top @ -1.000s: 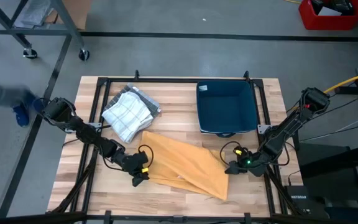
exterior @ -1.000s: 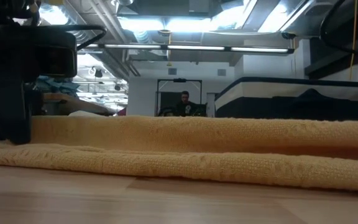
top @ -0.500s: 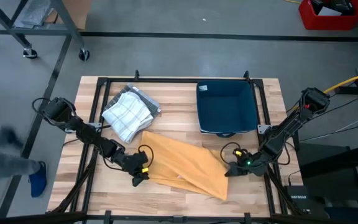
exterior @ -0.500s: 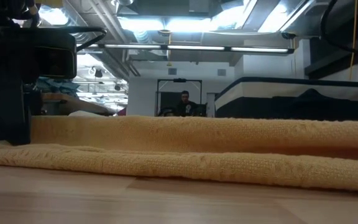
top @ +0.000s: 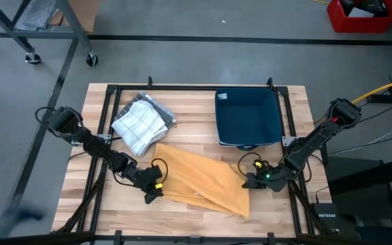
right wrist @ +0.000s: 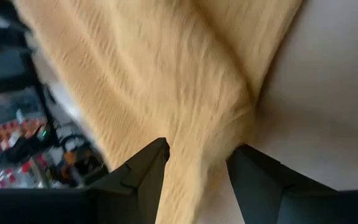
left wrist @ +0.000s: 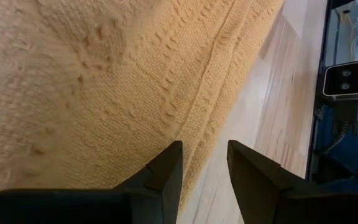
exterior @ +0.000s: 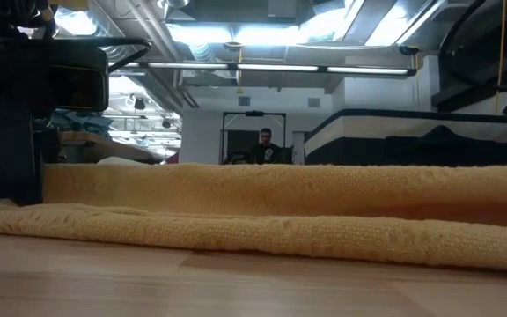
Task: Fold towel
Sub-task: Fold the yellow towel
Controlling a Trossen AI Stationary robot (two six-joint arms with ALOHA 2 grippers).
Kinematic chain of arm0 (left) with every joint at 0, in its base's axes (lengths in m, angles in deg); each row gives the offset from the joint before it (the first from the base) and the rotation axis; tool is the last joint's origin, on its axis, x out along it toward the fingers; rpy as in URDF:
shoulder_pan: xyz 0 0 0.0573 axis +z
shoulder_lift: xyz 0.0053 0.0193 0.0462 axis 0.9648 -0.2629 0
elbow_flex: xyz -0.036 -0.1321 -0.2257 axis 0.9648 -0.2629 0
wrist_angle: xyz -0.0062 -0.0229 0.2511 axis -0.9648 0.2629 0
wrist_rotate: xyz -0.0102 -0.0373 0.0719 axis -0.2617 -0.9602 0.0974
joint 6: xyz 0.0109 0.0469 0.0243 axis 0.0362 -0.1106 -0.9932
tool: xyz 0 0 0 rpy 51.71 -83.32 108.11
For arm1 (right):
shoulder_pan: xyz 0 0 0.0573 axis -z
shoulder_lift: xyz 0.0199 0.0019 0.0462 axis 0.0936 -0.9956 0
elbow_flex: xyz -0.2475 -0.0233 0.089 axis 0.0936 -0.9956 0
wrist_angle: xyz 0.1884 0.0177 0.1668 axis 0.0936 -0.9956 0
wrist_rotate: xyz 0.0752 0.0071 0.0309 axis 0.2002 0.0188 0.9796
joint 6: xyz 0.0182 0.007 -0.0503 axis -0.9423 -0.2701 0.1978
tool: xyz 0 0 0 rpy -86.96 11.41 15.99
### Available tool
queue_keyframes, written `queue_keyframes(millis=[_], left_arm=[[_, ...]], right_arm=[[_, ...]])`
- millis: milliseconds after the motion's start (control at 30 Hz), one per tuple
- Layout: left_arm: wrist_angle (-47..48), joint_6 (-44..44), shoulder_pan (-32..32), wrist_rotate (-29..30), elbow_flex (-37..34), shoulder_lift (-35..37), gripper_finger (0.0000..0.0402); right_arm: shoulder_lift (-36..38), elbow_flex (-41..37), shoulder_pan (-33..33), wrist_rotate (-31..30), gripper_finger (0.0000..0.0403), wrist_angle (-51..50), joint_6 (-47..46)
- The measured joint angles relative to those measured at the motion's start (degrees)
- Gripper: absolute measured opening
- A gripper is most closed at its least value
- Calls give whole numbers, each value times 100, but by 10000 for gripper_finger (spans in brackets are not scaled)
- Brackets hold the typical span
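Left pincer (top: 152, 193), fingers (left wrist: 166, 171) parted with a narrow gap, rests low at the left edge of the mustard-yellow knitted towel (top: 203, 180); whether fabric lies between them cannot be told. Right pincer (top: 248, 182), fingers (right wrist: 148, 165) likewise parted, meets the towel's right edge, cloth showing in the gap, a grip not confirmed. Towel lies crumpled and slanting across the front middle of the pale wooden slatted desk (top: 196, 133). Behind it, left, a white checked folded cloth (top: 141, 122); right, a dark blue square tray (top: 247, 119). Low view: a person (exterior: 266, 145) far in the room.
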Motion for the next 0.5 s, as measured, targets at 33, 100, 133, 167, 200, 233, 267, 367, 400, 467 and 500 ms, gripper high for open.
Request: queue_keyframes(millis=[33, 100, 133, 167, 200, 233, 267, 367, 400, 467, 500], left_arm=[[0, 0, 0, 0, 0, 0, 117], [2, 2, 0, 0, 0, 0, 117], [0, 0, 0, 0, 0, 0, 117], [0, 1, 0, 0, 0, 0, 117], [0, 0, 0, 0, 0, 0, 117], [2, 0, 0, 0, 0, 0, 117], [2, 0, 0, 0, 0, 0, 117], [2, 0, 0, 0, 0, 0, 117], [2, 0, 0, 0, 0, 0, 117], [2, 1, 0, -2, 0, 0, 117], [4, 40, 0, -16, 0, 0, 117]], right_arm=[[-70, 0, 74, 1, 172, -8, 7], [-178, 0, 203, 1, 172, -8, 14], [-214, 0, 252, 1, 172, 0, 14], [-238, 0, 293, 3, 172, -2, 16], [-245, 0, 312, 1, 172, -2, 16], [-246, 0, 339, 1, 172, 3, 16], [-246, 0, 339, 1, 172, 21, 16], [-246, 0, 325, -38, 166, 160, 23], [-246, 0, 325, -41, 160, 190, 25], [-246, 0, 325, -41, 139, 197, 63], [-246, 0, 325, -41, 124, 199, 132]])
